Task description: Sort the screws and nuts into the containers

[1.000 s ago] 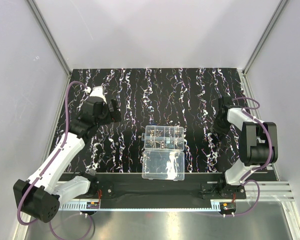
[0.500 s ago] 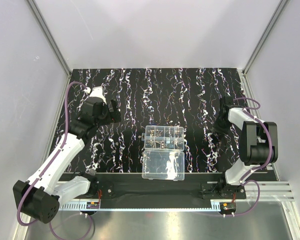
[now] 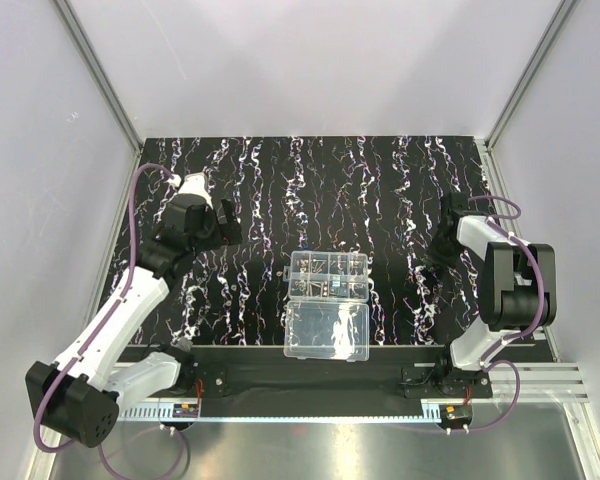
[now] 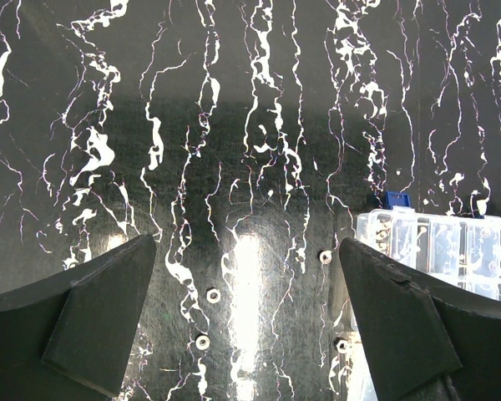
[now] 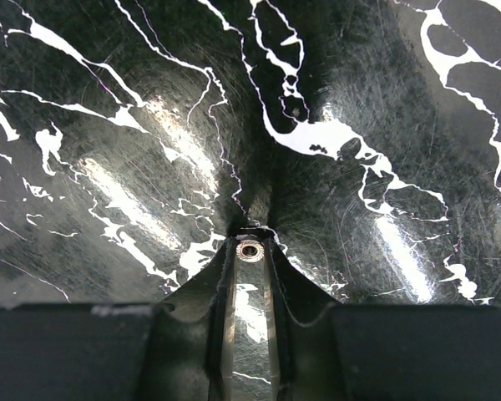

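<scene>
Right arm folded low at the right edge, right hand (image 5: 250, 243) down on the black white-streaked tabletop mat (image 5: 108, 100), fingers nearly together around a small silvery metal nut (image 5: 250, 250); can't tell if pinched. Left arm stretched forward, left hand (image 4: 242, 251) wide open and empty above loose silvery nuts (image 4: 214, 295), beside the clear plastic organizer box (image 4: 434, 242).

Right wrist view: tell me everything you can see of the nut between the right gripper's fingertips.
The nut is a tiny, shiny, silvery metal ring with a dark centre hole. It lies flat on the black, white-streaked mat, right between the tips of the right gripper, whose jaws stand narrow on either side of it. Whether they pinch it cannot be told. Nothing else lies beside it.
</scene>
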